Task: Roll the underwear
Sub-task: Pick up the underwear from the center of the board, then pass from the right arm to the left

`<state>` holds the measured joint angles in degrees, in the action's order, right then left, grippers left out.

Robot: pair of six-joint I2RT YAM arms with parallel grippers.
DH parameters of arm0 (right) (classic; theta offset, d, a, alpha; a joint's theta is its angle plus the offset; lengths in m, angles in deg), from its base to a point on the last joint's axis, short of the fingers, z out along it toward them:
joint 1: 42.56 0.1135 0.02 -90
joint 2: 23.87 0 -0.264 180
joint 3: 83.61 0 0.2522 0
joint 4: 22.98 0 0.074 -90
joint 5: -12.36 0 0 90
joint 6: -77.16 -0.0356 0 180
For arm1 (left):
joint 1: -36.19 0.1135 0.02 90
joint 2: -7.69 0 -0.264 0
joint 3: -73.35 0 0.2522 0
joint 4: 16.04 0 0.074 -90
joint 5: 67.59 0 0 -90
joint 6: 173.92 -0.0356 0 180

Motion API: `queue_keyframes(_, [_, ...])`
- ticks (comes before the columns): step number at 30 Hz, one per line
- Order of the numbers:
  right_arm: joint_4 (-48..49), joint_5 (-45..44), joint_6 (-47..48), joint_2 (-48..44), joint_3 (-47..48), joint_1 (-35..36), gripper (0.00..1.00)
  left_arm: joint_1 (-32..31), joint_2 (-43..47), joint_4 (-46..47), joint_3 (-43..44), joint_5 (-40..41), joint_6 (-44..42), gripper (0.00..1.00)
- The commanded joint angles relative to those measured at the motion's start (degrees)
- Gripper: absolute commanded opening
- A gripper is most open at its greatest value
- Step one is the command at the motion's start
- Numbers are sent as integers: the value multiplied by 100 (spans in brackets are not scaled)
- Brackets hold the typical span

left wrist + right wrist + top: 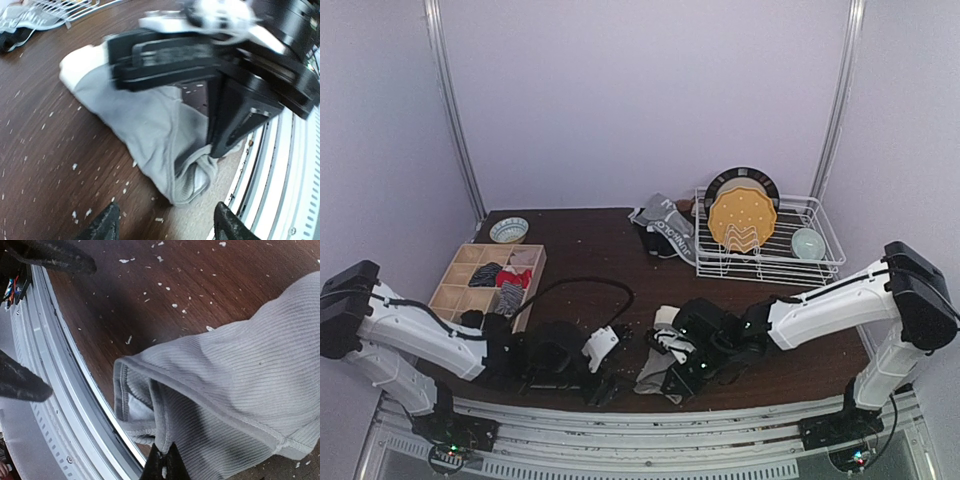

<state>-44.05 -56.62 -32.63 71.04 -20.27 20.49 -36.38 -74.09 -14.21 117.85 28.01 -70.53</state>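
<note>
A plain grey underwear [657, 377] lies crumpled at the table's near edge, a white part at its far end. My right gripper [165, 466] is shut on a folded hem of this underwear [250, 365], lifting the fold a little. From the left wrist view its black fingers [235, 120] press into the cloth [145, 120]. My left gripper [165, 225] stands open just short of the cloth's near corner, nothing between its fingers. Seen from above, the left gripper [605, 385] sits left of the cloth and the right gripper [685, 375] over it.
More underwear [665, 228] lies piled at the back by a white dish rack [820, 262] holding a yellow plate. A wooden divider box [450, 290] with small cloth items and a bowl [509, 230] stand at the left. The metal table rail [55, 390] runs right beside the cloth.
</note>
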Motion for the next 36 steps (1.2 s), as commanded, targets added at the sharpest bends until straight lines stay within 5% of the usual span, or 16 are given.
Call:
queue_keyframes(1, [286, 539, -105, -120, -155, -213, 0, -54, -386, 1261, -21, -448, -1061, 61])
queue_keyframes(6, [259, 680, -31, -71, -161, -309, 0, -72, -716, 2644, -456, -788, -2109, 66])
queue_keyframes(14, [398, 817, -12, -13, -250, -396, 0, -64, -1607, 2971, -85, -874, -3531, 65])
queue_keyframes(28, [433, 852, 26, -189, -430, -460, 0, -64, -1995, 2816, 264, -1050, -3723, 43])
queue_keyframes(36, [526, 868, -38, -145, -415, -452, 0, -64, -2205, 2679, 335, -1160, -3644, 44])
